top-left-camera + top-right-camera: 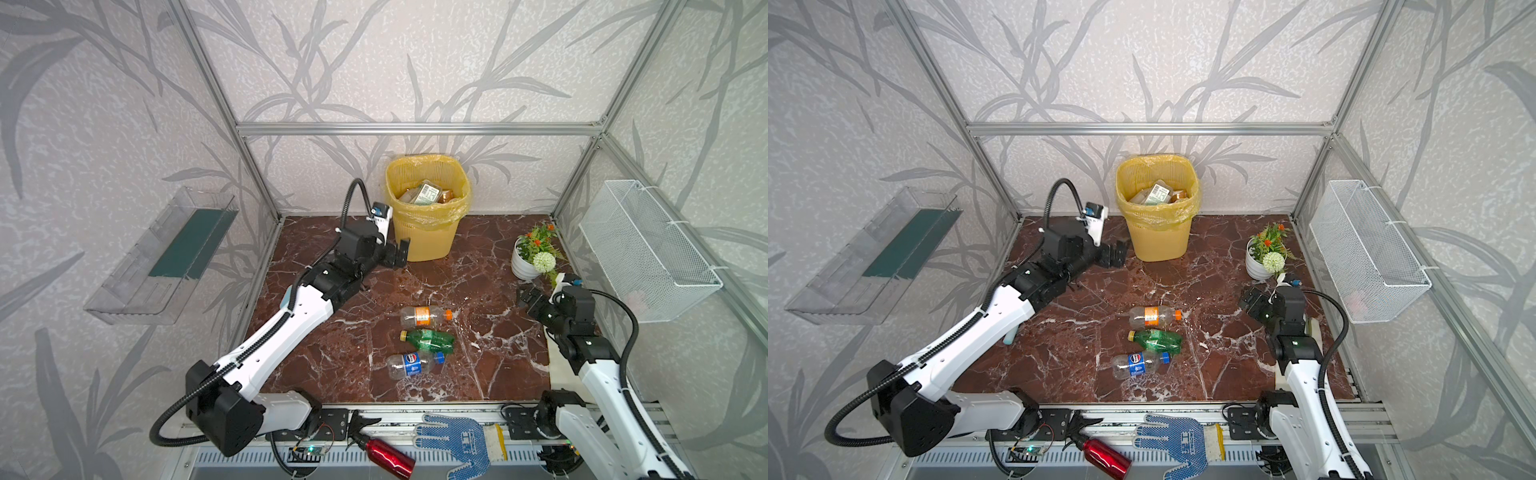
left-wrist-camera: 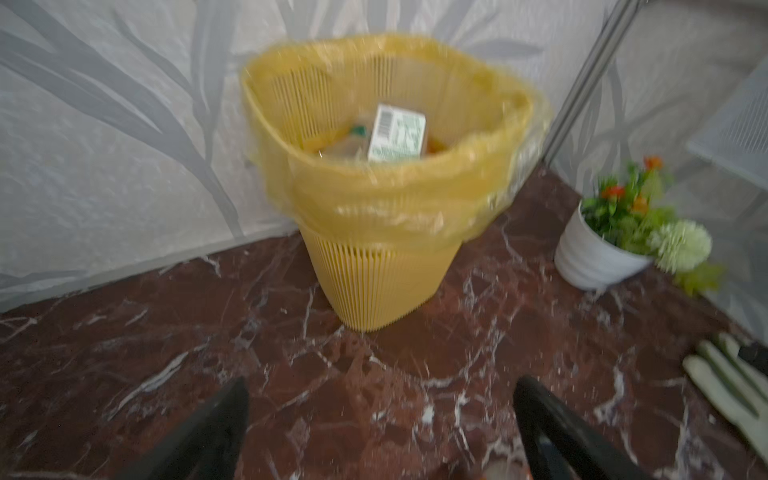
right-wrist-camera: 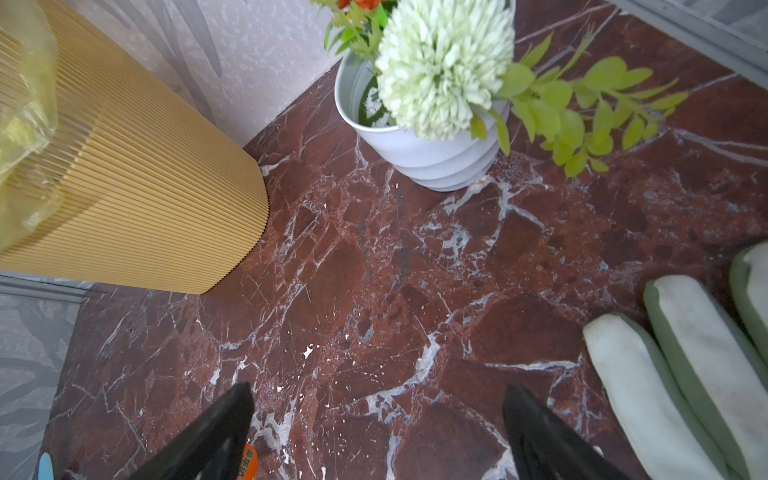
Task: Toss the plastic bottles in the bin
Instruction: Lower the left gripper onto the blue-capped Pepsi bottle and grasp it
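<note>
I work on a dark red marble tabletop veined with white, boxed in by grey leaf-print walls and an aluminium frame. A clear plastic tray hangs on the left wall. My left gripper hangs just beside the bin, below its rim, with its jaws spread wide and empty. Its wrist view is blurred.

The bin stands mid-table at the back wall, a yellow bag folded over its rim. Bottles are piled inside, a green-white labelled box on top. In front of it, three plastic bottles lie on their sides close together: orange-labelled farthest from me, then green, then blue-labelled.

Further right, a white pot of flowers stands just behind my right gripper, which is open and holds nothing. Pale, green-edged glove fingers lie on the marble beside it. A white wire basket hangs on the right wall. On the front rail lie a red metal bottle and a blue dotted glove.
</note>
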You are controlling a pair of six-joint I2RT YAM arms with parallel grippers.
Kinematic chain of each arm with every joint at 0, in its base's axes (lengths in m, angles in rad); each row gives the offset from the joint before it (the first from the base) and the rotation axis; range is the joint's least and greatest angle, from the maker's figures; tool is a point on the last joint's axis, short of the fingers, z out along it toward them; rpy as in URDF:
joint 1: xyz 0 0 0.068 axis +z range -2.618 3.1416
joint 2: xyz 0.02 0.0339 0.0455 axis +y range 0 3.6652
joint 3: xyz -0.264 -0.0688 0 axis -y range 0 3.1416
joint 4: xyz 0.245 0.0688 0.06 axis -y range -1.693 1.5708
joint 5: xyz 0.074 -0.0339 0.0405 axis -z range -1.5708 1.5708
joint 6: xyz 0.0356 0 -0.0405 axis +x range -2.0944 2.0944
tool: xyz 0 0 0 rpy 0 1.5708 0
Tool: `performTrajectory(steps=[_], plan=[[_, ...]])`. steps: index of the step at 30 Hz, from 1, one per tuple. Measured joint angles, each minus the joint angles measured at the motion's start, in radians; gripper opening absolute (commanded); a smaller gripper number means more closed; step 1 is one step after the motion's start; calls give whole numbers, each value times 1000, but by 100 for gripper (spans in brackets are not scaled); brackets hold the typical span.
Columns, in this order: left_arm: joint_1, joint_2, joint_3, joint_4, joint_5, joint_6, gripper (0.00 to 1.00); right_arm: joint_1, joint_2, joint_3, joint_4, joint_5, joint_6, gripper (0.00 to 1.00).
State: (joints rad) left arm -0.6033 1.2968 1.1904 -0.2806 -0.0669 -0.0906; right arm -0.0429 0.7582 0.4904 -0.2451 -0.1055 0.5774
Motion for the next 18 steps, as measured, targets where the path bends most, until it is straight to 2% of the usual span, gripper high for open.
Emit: performTrajectory(steps=[4,10,15,18], plan=[[-91,-40,-109,-90,42,56,97,1,-5,-15,0,8,-2,97],[-262,-100,-229,-227,53,76,94,1,3,-17,5,19,-6,97],[-429,-41,-249,-304,37,79,89,1,28,-17,16,18,-7,97],[-494,34,-249,-335,42,80,85,1,35,-17,16,18,-11,97]])
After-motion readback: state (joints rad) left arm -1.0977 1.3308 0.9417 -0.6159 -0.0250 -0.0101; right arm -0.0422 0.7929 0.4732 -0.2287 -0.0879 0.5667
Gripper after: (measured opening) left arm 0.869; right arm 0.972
